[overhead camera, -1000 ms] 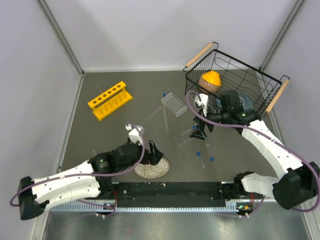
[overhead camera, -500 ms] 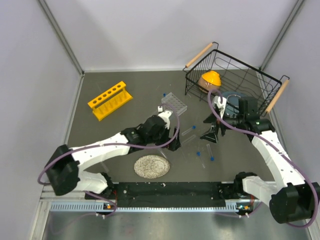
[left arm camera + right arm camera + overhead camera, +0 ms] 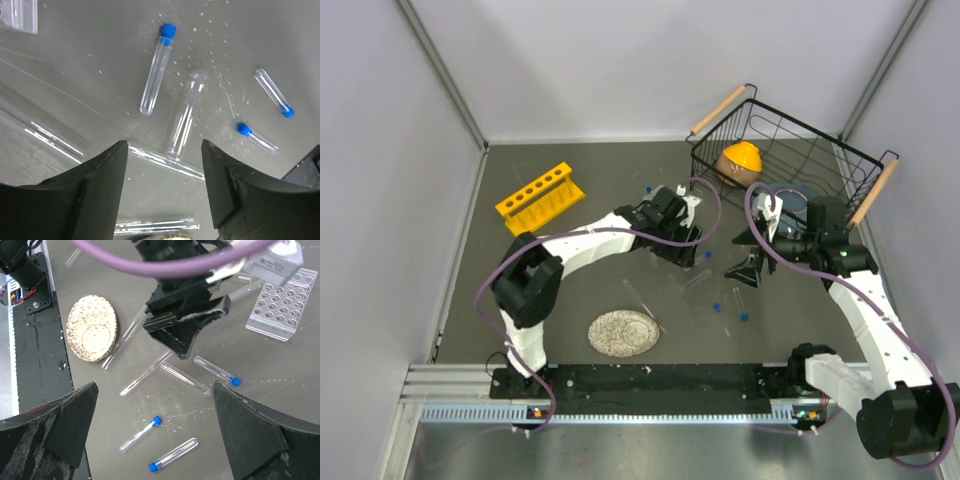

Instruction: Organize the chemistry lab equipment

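Note:
My left gripper (image 3: 164,145) is open and empty, low over a cluster of tubes. Ahead of it lie a blue-capped vial (image 3: 157,75), an uncapped clear tube (image 3: 186,115) and two more capped vials (image 3: 274,92). A long thin test tube (image 3: 165,160) lies between its fingertips. My right gripper (image 3: 155,387) is open and empty above capped vials (image 3: 141,434) and long tubes (image 3: 145,374). In the top view the left gripper (image 3: 688,248) and right gripper (image 3: 745,265) flank the tubes. The clear rack (image 3: 282,305) is behind the left gripper. The yellow rack (image 3: 540,200) stands far left.
The black wire basket (image 3: 840,160) with dishes stands at the back right, close behind my right arm. The speckled disc (image 3: 623,333) lies near the front, with a long tube (image 3: 642,305) beside it. Grey walls close in the table on three sides.
My left arm has swung from beside the disc up and right to the tubes by the clear rack. My right gripper has moved slightly to the right, still above the tubes.

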